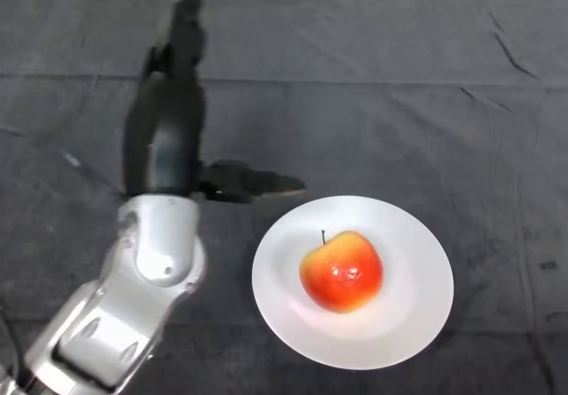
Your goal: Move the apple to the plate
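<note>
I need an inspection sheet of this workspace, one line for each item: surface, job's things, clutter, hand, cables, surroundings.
Surface: table under a dark, slightly creased cloth.
Job's things: red-yellow apple lies tipped on the white plate, stem toward the table's far edge.
Clutter: nothing seen.
Hand: left hand open, fingers straight and pointing away from the robot, thumb out toward the plate; it holds nothing and is apart from the apple.
Cables: a thin dark cable at the left, by the arm.
Surroundings: a pale strip beyond the table's far edge; nothing else seen.

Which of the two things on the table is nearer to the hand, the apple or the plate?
The white plate: its left rim lies just below the thumb of the open hand, while the apple sits farther in, at its middle.
</note>
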